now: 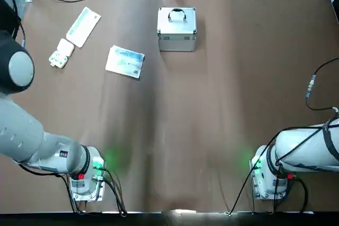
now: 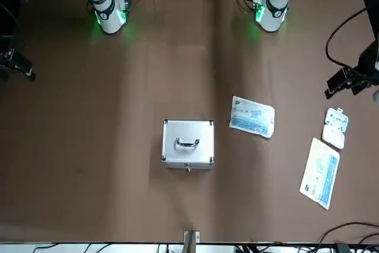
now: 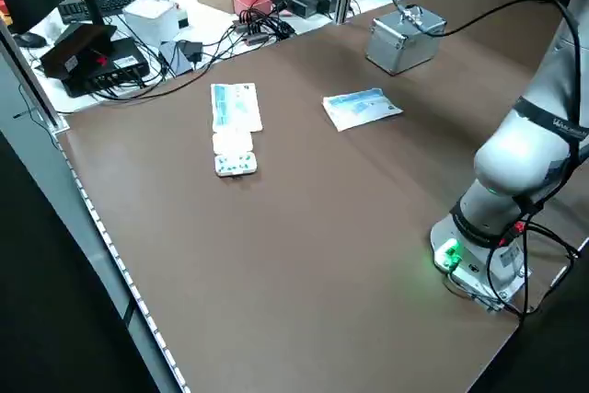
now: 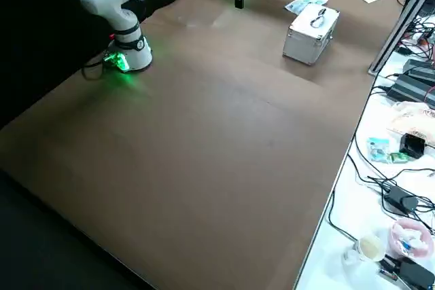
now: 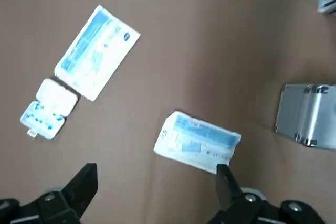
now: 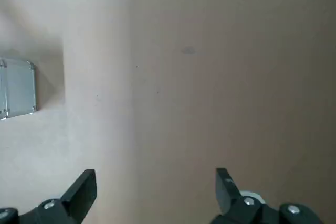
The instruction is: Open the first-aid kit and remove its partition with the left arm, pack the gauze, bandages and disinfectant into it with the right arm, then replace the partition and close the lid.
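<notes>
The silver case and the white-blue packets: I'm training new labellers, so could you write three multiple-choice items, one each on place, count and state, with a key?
1. In the top view, where is the silver case?
A. Left of both white-blue packets
B. Between them
C. Right of both

2. How many white-blue packets lie on the table?
A. One
B. Two
C. Four

3. How is the lid of the case?
A. Closed
B. Standing wide open
C. Off, lying beside the case

Key:
1. C: the top view has both packets to the left of the case.
2. B: the front view shows one nearer the case and a longer one farther off.
3. A: the lid sits flat on the body, its handle on top.
</notes>
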